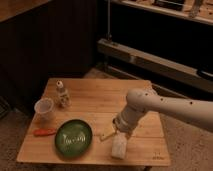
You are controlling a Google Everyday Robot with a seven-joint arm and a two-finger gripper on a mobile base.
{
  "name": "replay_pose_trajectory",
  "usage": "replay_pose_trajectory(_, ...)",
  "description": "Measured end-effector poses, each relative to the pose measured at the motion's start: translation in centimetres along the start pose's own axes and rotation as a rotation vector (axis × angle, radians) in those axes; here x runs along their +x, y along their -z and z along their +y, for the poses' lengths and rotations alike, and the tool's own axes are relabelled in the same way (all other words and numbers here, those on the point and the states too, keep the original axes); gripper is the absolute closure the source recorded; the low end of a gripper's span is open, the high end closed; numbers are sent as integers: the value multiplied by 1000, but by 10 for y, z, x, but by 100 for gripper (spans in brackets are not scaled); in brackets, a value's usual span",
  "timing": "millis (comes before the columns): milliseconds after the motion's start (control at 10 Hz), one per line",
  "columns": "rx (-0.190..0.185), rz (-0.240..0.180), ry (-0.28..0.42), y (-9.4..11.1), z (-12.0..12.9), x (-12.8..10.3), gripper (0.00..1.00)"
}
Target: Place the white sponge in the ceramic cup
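Roughly: the wooden desk point(100, 100) carries everything. Your arm point(165, 107) comes in from the right and bends down, likely to work the pickup. The green plate point(73, 139) lies between the goal and the load, so plan to carry over it. The ceramic cup point(44, 109) stands upright near the left edge. The white sponge point(118, 147) is at the front edge, directly under the claw point(121, 134); you cannot tell whether the claw is gripping.

My arm, bent down in the lower right of the frame.

My arm point(172, 107), white with small dark dots, comes in from the right edge just below mid-height and runs left to a rounded elbow point(140, 99) right of centre. There I fold steeply down through a thick wrist point(124, 122), and my gripper point(120, 139) hangs below it, pointing down, low and just right of centre.
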Motion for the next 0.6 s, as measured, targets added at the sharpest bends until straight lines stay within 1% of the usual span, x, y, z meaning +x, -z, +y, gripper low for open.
replay_pose_trajectory(100, -17, 21, -34, -1, 5, 6, 20)
replay_pose_trajectory(200, -48, 50, -86, -1, 16, 19, 20)
replay_pose_trajectory(300, -72, 66, -123, -3, 27, 28, 20)
replay_pose_trajectory(400, -104, 76, -166, -11, 41, 44, 20)
replay_pose_trajectory(500, -131, 78, -184, -18, 46, 53, 20)
replay_pose_trajectory(600, -145, 75, -193, -22, 47, 58, 20)
